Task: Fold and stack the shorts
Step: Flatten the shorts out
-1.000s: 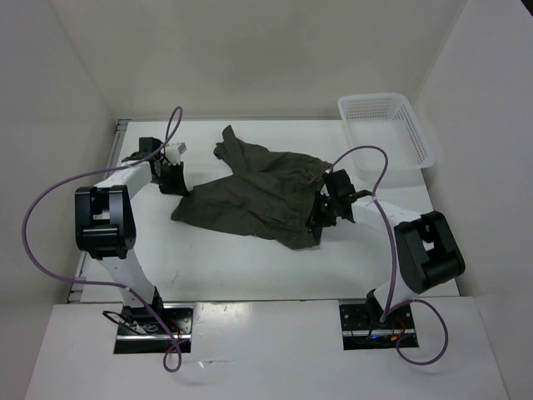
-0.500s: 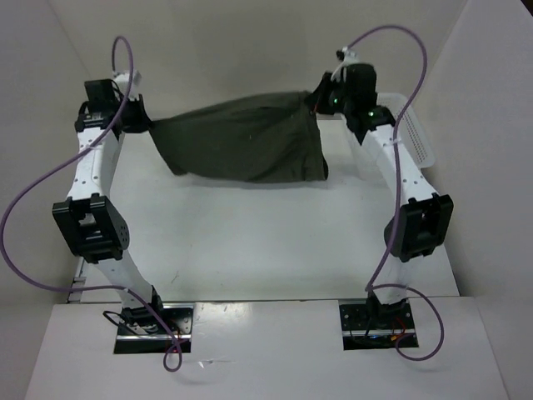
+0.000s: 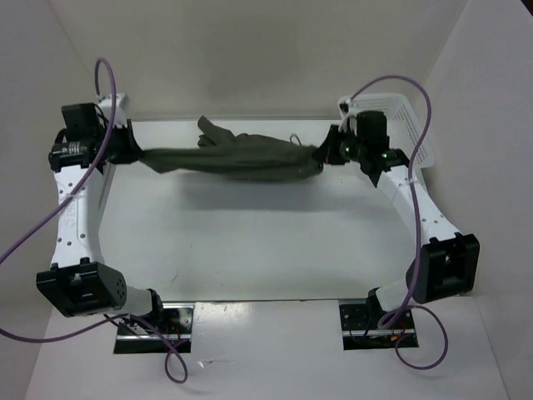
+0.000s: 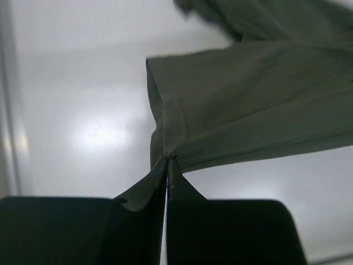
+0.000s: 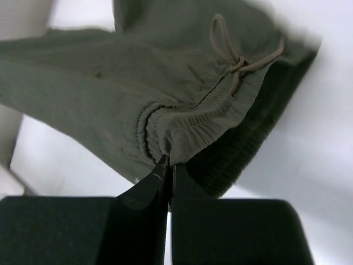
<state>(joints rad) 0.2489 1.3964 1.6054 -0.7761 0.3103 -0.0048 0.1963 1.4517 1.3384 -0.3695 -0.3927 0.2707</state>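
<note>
- Olive-green cloth is clamped in my left gripper (image 4: 167, 165): the black jaws are pressed together on a hemmed leg corner of the dark olive-green cloth shorts (image 4: 248, 116).
- My right gripper (image 5: 168, 163), jaws likewise closed tight, pinches the gathered elastic waistband (image 5: 187, 132). The thin tan drawstring (image 5: 238, 62) lies looped just beyond.
- From overhead, I see the shorts strung between both arms as a long bunched band across the far side of the white table (image 3: 250, 242). I cannot tell whether the cloth touches the surface.
- The white plastic lattice basket (image 3: 412, 125) sits at the far right corner, just behind my right gripper.
</note>
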